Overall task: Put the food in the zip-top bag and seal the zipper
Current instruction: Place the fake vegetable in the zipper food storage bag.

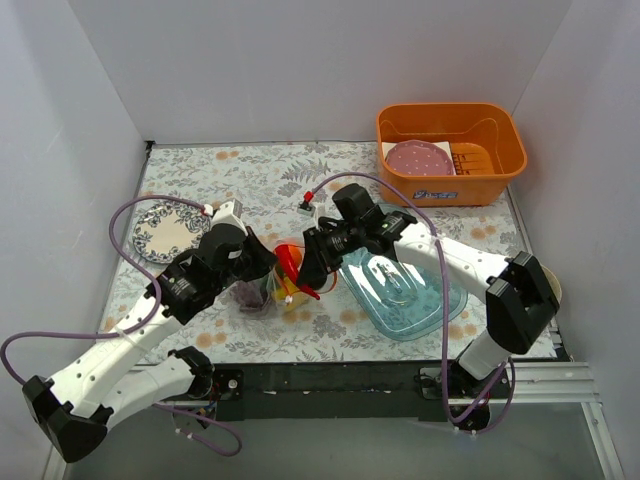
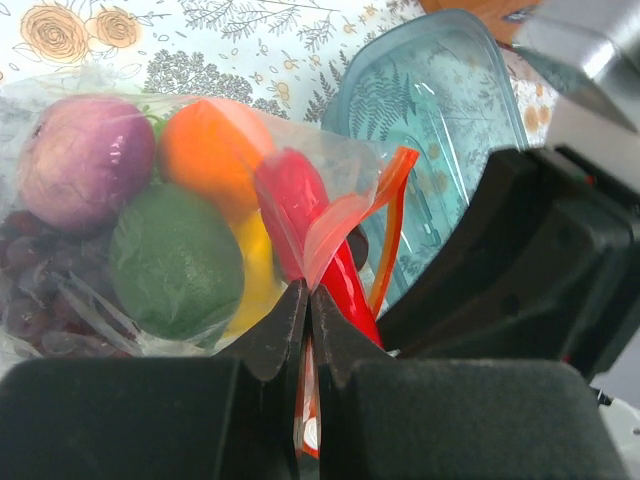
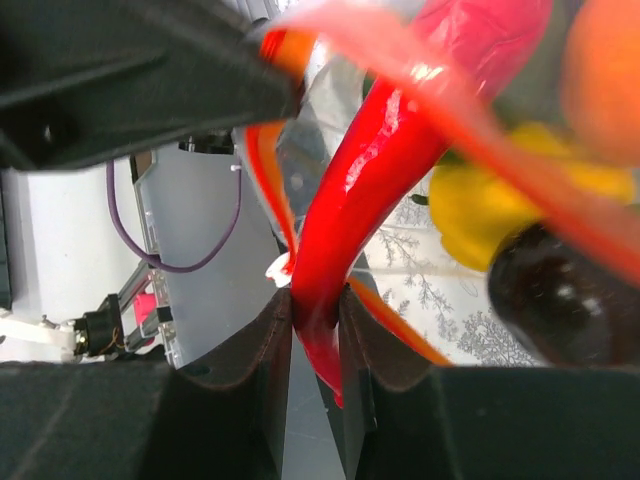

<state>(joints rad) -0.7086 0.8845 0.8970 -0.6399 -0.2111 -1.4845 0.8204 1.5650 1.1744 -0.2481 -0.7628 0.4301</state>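
Note:
The clear zip-top bag [image 2: 100,300] sits mid-table [image 1: 262,290] between both grippers. It holds a purple onion [image 2: 85,160], an orange [image 2: 205,150], a green lime [image 2: 175,260], a yellow pepper [image 2: 255,275] and dark grapes [image 2: 25,300]. My left gripper [image 2: 308,295] [image 1: 264,262] is shut on the bag's mouth edge with the red-orange zipper [image 2: 392,215]. My right gripper [image 3: 315,305] [image 1: 308,268] is shut on the tail of the red chilli [image 3: 370,170], whose other end reaches into the bag's mouth [image 2: 300,210]. A dark plum [image 3: 560,300] and the pepper [image 3: 480,200] show behind it.
The clear blue tray [image 1: 405,290] lies just right of the bag, under my right arm. An orange basket [image 1: 450,150] with a pink dotted disc [image 1: 420,157] stands at the back right. A patterned plate [image 1: 165,232] lies at the left. White walls enclose the table.

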